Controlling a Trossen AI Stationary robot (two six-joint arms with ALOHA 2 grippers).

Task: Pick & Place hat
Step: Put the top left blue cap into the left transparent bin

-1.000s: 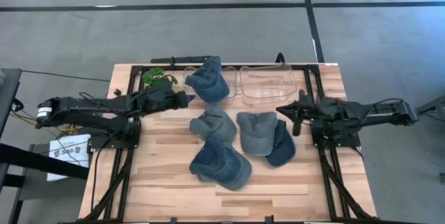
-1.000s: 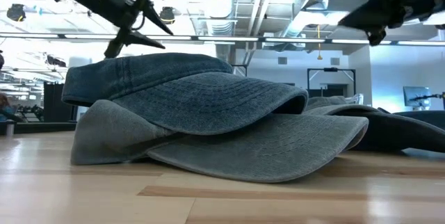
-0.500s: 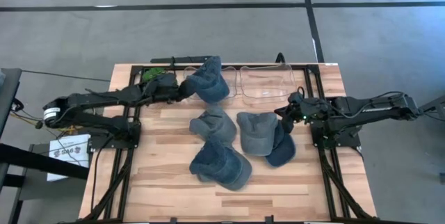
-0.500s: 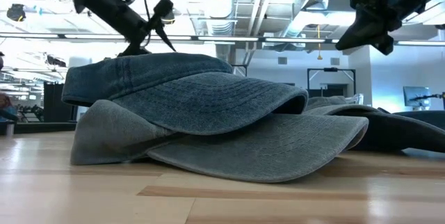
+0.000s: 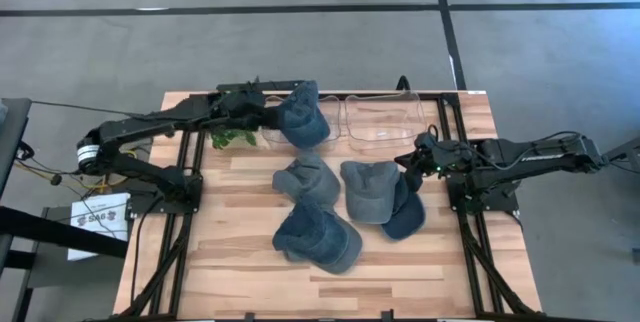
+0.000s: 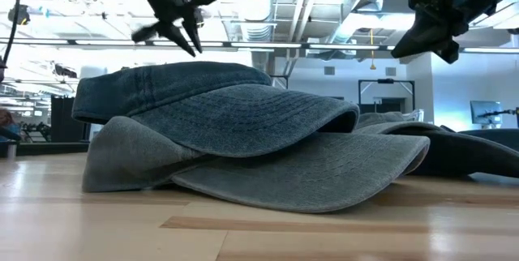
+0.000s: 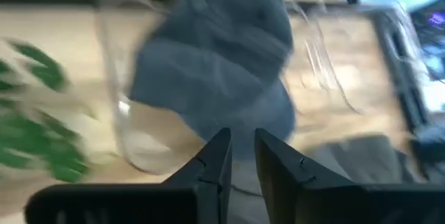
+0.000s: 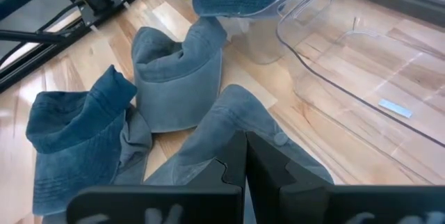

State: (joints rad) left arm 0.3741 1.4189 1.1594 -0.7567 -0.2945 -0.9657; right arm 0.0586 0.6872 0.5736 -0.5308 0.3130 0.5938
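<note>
Several denim hats lie on the wooden table. A blue hat (image 5: pixel 300 114) (image 7: pixel 222 64) sits at the far side, resting across a clear container (image 7: pixel 132 133). My left gripper (image 5: pixel 266 118) (image 7: pixel 242 158) hovers just left of that hat, tipped down. Its fingers stand a narrow gap apart with nothing between them. My right gripper (image 5: pixel 409 170) (image 8: pixel 245 156) is shut and hangs above a grey hat (image 5: pixel 368 190) (image 8: pixel 229 123) at the table's right. A grey-blue hat (image 5: pixel 308 177) and another blue hat (image 5: pixel 318 238) lie in the middle. They fill the front of the low view.
A second clear container (image 5: pixel 381 120) (image 8: pixel 361 64) stands at the far edge, right of the blue hat. A green plant sprig (image 5: pixel 232 138) lies at the far left, by my left arm. A dark navy hat (image 5: pixel 407 212) lies under the grey one. Bare wood (image 5: pixel 230 262) shows along the near edge.
My left gripper has swung toward the far edge and up, and has tipped further down beside the far blue hat. My right gripper first tipped down and rolled a little over the grey hat, then kept still. The hats have not moved.
</note>
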